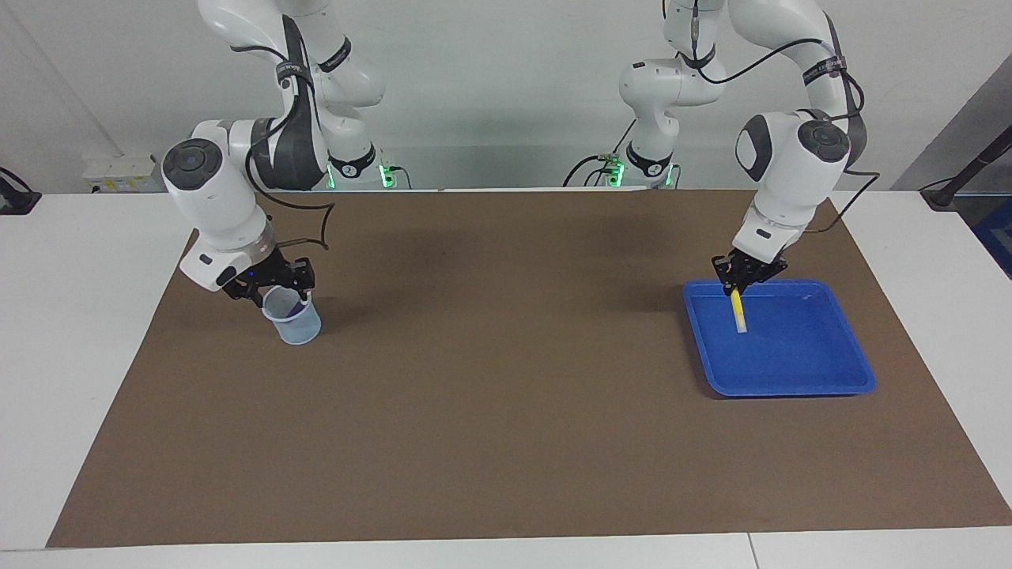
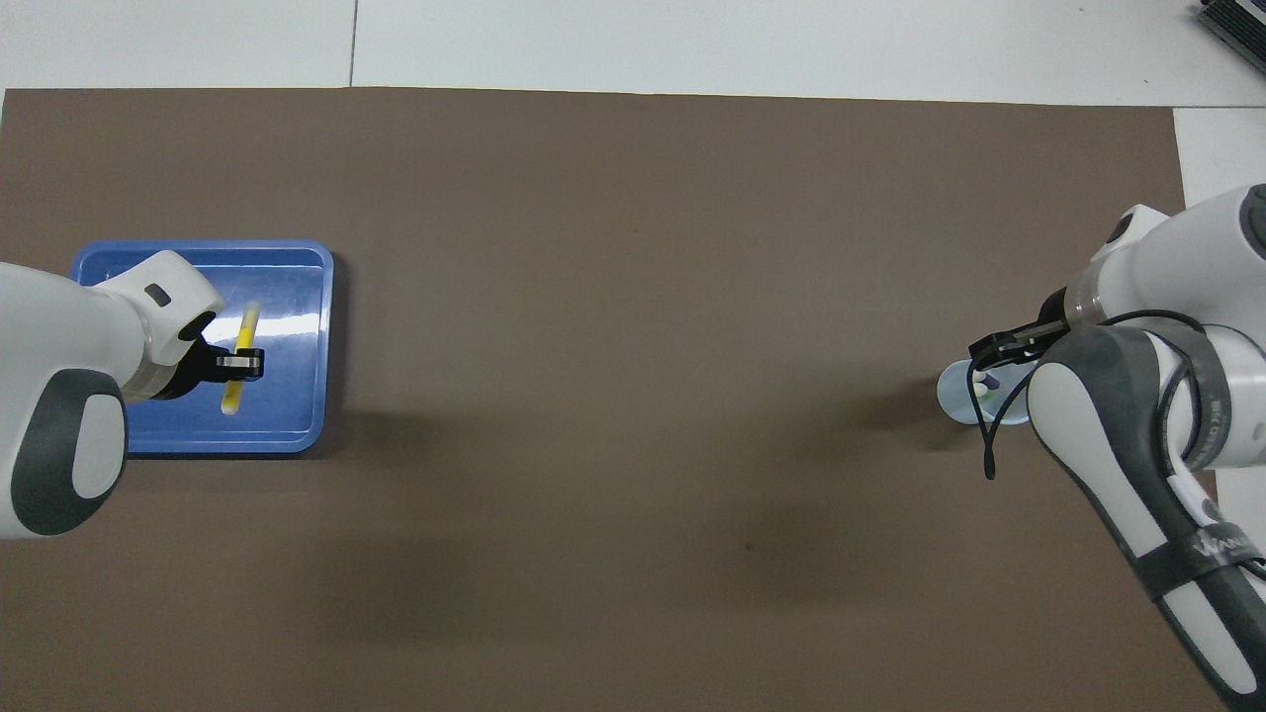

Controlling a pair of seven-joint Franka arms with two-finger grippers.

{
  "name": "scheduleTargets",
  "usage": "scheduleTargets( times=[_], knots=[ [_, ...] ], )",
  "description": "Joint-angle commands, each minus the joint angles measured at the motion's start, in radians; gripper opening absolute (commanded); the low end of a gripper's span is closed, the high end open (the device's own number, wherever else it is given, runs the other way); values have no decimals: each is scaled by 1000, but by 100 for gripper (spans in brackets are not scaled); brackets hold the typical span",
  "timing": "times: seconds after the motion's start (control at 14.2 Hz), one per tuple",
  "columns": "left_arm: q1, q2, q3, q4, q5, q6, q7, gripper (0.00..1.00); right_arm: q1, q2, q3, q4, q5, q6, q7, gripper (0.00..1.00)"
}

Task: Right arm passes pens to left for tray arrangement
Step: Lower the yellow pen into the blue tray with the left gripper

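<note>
Yellow pen (image 1: 738, 309) in the facing view: clamped near its middle in the left claw (image 1: 738, 281), hanging slanted with its pale tip over the blue tray (image 1: 838, 385); whether the tip touches the tray floor I cannot tell. Tray sits on the brown mat (image 1: 506, 411) at the left arm's end of the desk (image 1: 79, 356). Right claw (image 1: 273, 289) is down at the rim of the pale-blue mesh cup (image 1: 294, 322), at the right arm's end; purple pen (image 1: 297, 308) shows inside the cup. Its fingers are apart.

Overhead view: left claw (image 2: 240, 364) grips the yellow pen (image 2: 240, 354) crosswise over the tray (image 2: 297, 435). Right claw (image 2: 999, 348) covers the edge of the cup (image 2: 957, 396); a green pen (image 2: 981, 392) shows inside. Its fingers are apart.
</note>
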State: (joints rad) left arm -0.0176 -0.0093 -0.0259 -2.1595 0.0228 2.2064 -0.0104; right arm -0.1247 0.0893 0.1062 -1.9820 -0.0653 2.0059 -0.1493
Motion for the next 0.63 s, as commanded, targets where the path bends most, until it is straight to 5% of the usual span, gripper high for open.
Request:
scheduleTargets(
  times=[0.0,0.56],
  knots=[
    [19,46,-9,15,20,45,10,0,-21,-23,15,-37,13,22,13,79],
    [31,161,-9,-17,20,160,9,0,-29,-13,15,-41,114,57,137,77]
  ],
)
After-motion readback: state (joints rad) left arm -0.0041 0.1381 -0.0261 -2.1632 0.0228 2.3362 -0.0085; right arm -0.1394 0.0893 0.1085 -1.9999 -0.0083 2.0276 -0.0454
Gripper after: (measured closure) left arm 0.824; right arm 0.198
